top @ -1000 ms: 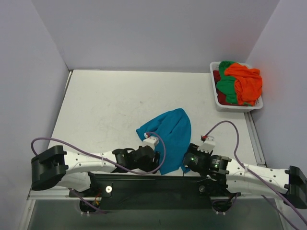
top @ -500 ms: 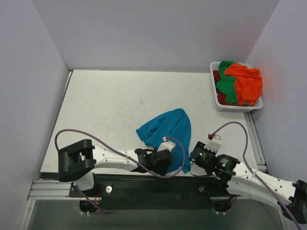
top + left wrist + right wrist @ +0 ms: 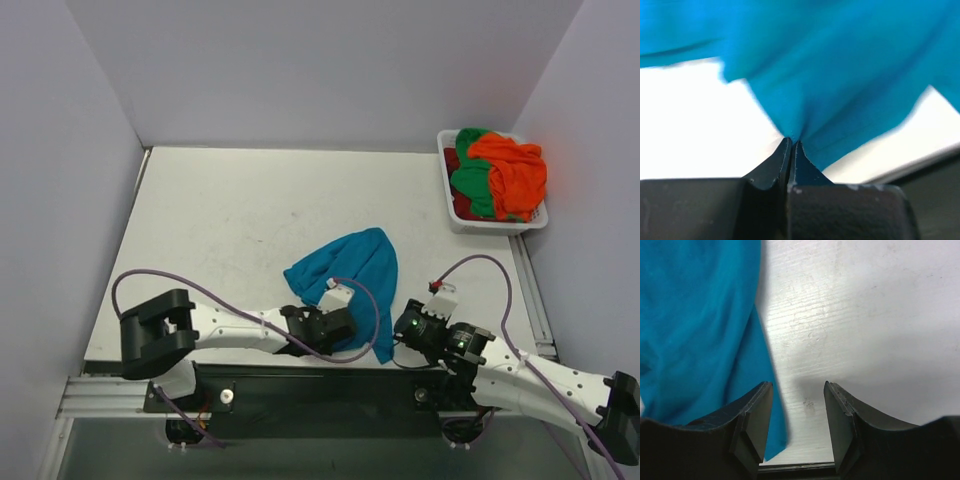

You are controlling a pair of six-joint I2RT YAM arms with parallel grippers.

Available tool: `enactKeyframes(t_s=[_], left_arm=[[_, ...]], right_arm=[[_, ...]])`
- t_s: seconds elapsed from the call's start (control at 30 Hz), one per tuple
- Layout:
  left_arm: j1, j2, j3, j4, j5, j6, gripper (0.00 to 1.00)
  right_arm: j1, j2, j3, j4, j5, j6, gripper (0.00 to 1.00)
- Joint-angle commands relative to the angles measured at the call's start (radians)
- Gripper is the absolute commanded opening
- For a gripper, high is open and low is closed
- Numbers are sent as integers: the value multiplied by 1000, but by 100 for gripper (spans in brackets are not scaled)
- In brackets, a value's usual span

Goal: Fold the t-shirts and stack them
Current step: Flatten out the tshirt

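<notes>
Teal t-shirt (image 3: 350,272) lies crumpled on the white worktop (image 3: 230,215), lower centre of the overhead frame, just above the two arm bases. Fabric is plain, soft and matte. It is bunched into a rounded hump at the upper end, w/ a narrower tail trailing toward the bottom of the frame, and creases run lengthwise.

Left pincer (image 3: 333,322) sits at the shirt's lower-left edge, jaws clamped tight on a pinch of teal cloth. In the left wrist view the fabric puckers to a point right where the two black fingers (image 3: 777,165) meet, then fans out across the upper frame.

Right pincer (image 3: 412,322), lower right of centre, is just beside the shirt's lower-right tail. Its jaws stand apart, gripping nothing. In the right wrist view the teal hem runs down the left half of the frame and a sliver reaches into the gap btwn the fingers. Bare, scuffed worktop fills the rest.

Upper right of the overhead frame: a white plastic basket (image 3: 487,226) at the worktop's far corner, well apart from the teal shirt. It is heaped w/ unfolded garments: orange t-shirt (image 3: 518,170) on top, green t-shirt (image 3: 470,182) under it, dark red t-shirt (image 3: 455,160) showing at the left rim.
</notes>
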Motion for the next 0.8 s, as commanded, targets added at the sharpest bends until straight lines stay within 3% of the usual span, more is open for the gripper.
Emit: enactKeyframes(t_s=[0.0,0.13,0.27,0.43,0.6,0.77], left_arm=[[92,-169,-57,-142,-86,-45,0],[210,-407,-146,-100,-34,-23,0],[287,-513,-172,-78,20,-2,0],[319,-578,-128,-127,21,3,0],[373,-657,-37,-159,32,42,0],[438,-704,47,-195,27,79,0]], right_arm=[[12,70,8,36,-18,-34,46],[64,204,41,97,-20,-30,46],[135,340,88,141,3,5,49],[172,400,162,155,46,-8,57],[51,344,173,186,51,-93,68],[-184,279,148,311,-84,-258,72]])
